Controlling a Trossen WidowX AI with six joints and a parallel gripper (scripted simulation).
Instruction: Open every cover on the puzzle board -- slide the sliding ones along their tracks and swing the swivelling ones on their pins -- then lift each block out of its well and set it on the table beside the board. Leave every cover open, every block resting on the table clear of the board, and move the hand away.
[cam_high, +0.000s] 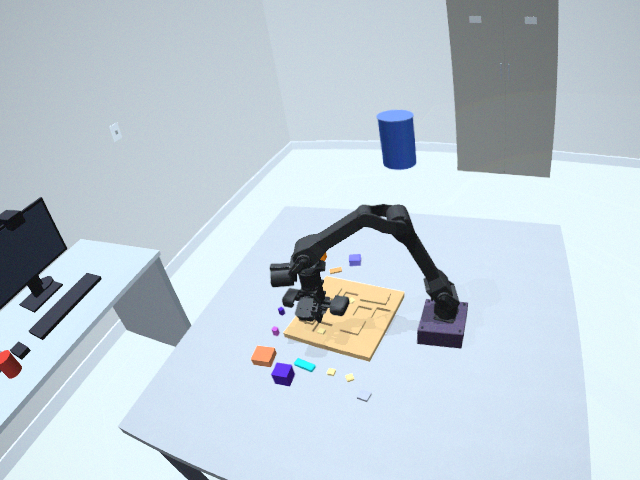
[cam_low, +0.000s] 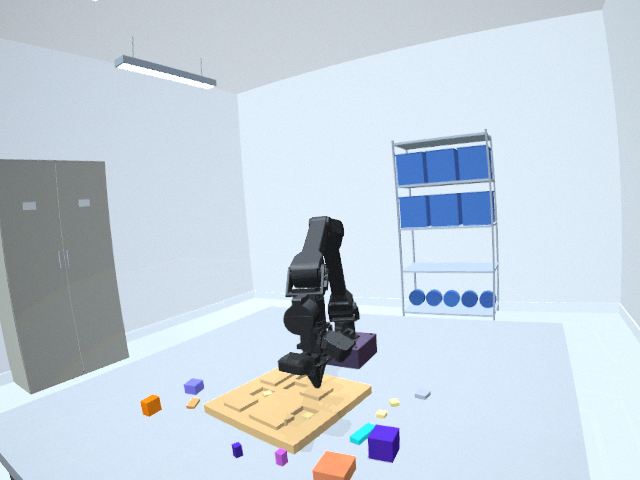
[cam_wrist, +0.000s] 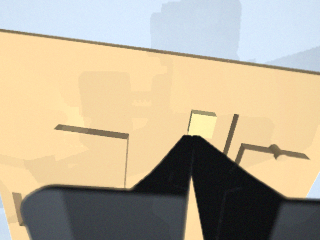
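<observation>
The tan puzzle board (cam_high: 363, 351) (cam_low: 356, 388) (cam_wrist: 30, 75) lies on the table with several raised covers. One yellow block (cam_high: 321, 331) (cam_low: 307, 415) (cam_wrist: 202, 125) sits in an uncovered well. Another yellow block (cam_high: 351, 300) (cam_low: 267, 393) shows in a second well. A flat cover (cam_high: 353, 326) (cam_low: 316, 391) (cam_wrist: 92, 160) lies near the first block. Two yellow blocks rest on the table, one (cam_high: 330, 372) (cam_low: 381, 413) nearer the board than the other (cam_high: 349, 377) (cam_low: 394, 402). My gripper (cam_high: 319, 321) (cam_low: 317, 385) (cam_wrist: 190, 143) is shut and empty above the board, hiding part of it.
Beside the board lie a cyan bar (cam_high: 305, 364) (cam_low: 362, 433), a purple cube (cam_high: 282, 374) (cam_low: 383, 443), an orange-red block (cam_high: 263, 355) (cam_low: 334, 466), a magenta piece (cam_high: 275, 330) (cam_low: 281, 457) and a grey tile (cam_high: 364, 395) (cam_low: 422, 394). A lavender block (cam_high: 355, 259) (cam_low: 193, 385) lies beyond it.
</observation>
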